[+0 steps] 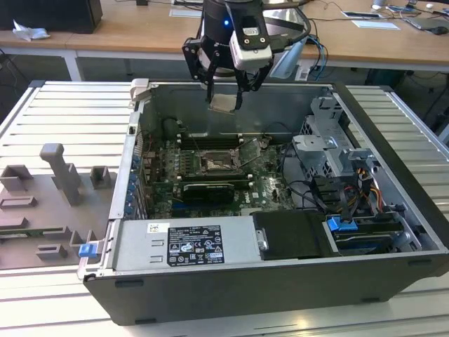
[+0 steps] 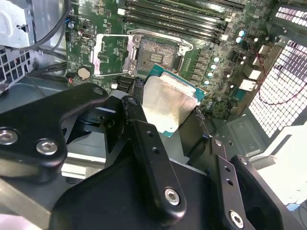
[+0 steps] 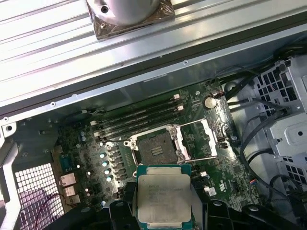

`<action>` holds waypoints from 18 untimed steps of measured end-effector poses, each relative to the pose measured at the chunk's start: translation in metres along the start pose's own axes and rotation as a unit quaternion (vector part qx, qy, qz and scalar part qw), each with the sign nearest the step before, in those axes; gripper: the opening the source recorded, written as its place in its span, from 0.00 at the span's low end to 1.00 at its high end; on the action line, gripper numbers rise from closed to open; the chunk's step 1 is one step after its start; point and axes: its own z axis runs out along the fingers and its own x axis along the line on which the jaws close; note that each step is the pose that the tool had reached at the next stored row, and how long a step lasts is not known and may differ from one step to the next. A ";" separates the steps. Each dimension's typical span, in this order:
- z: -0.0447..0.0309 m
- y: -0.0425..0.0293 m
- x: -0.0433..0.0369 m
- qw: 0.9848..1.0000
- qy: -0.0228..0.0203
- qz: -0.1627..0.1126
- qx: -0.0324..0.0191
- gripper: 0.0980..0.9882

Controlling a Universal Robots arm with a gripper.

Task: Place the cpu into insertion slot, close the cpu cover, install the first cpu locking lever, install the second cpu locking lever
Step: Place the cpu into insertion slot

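The gripper [image 1: 224, 100] is clasping the cpu [image 3: 164, 199] above the empty insertion slot [image 3: 156, 148] (cpu cover [image 3: 209, 137] lying open); all four steps are awaiting completion.

My desk [image 1: 63, 112] is a pale metal top ribbed with long grooves. On it the open computer case [image 1: 210, 295] lies on its side; to the exterior view's left sit grey moulded holders [image 1: 59, 175], with a small blue part [image 1: 87, 249] just beside the case's corner
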 end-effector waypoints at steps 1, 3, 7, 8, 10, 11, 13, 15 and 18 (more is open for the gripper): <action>0.0000 0.0000 0.0000 1.000 0.000 0.002 0.000 0.49; 0.0001 0.0000 0.0000 1.000 -0.001 0.008 0.000 0.49; 0.0003 0.0000 0.0000 1.000 -0.002 0.020 0.000 0.49; 0.0004 0.0000 0.0000 1.000 -0.002 0.024 0.000 0.49; 0.0006 -0.0001 0.0000 0.999 -0.003 0.034 -0.001 0.49; 0.0008 -0.0001 0.0000 0.999 -0.003 0.037 -0.001 0.49; 0.0011 -0.0001 0.0000 0.999 -0.004 0.046 -0.001 0.49; 0.0015 -0.0001 0.0000 0.998 -0.005 0.056 -0.001 0.49; 0.0019 -0.0002 0.0000 0.997 -0.007 0.073 -0.001 0.49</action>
